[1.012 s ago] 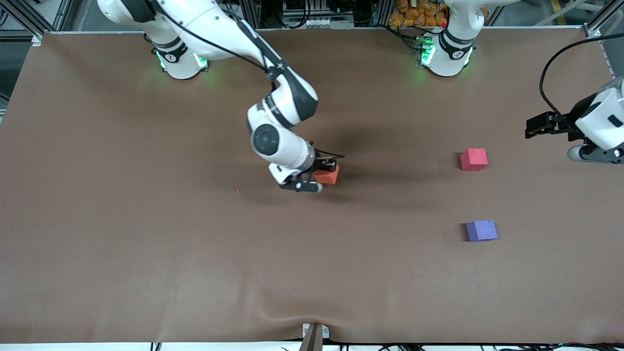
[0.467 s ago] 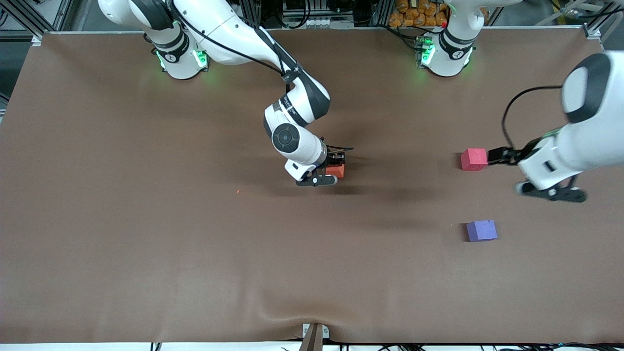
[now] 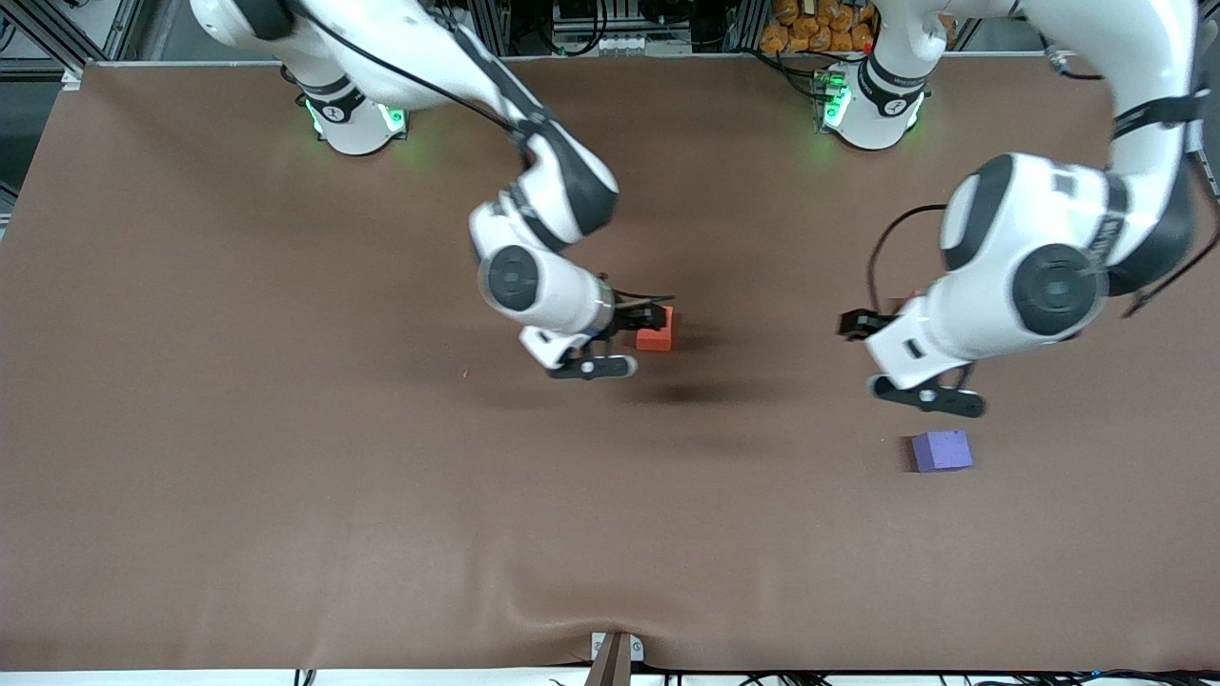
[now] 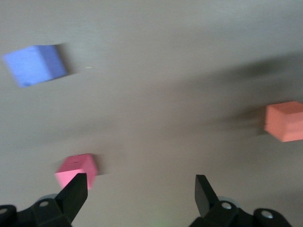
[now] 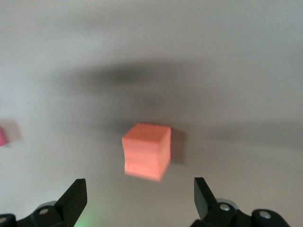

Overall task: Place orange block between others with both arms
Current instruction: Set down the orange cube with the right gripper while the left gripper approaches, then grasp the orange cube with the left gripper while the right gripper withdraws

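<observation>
Near mid-table sat the orange block (image 3: 656,328), freed, the right gripper (image 5: 137,201) spread above it. At its three o'clock the left gripper (image 4: 139,198), also spread, hovered by the pink cube (image 4: 76,170); it should descend squarely astride the orange block before pinching.

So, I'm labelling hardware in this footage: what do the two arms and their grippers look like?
Both arms are glossy white with black joint bands, round dark joint caps, green-lit bases and black cables. The left gripper and right gripper are black, two-fingered.
</observation>
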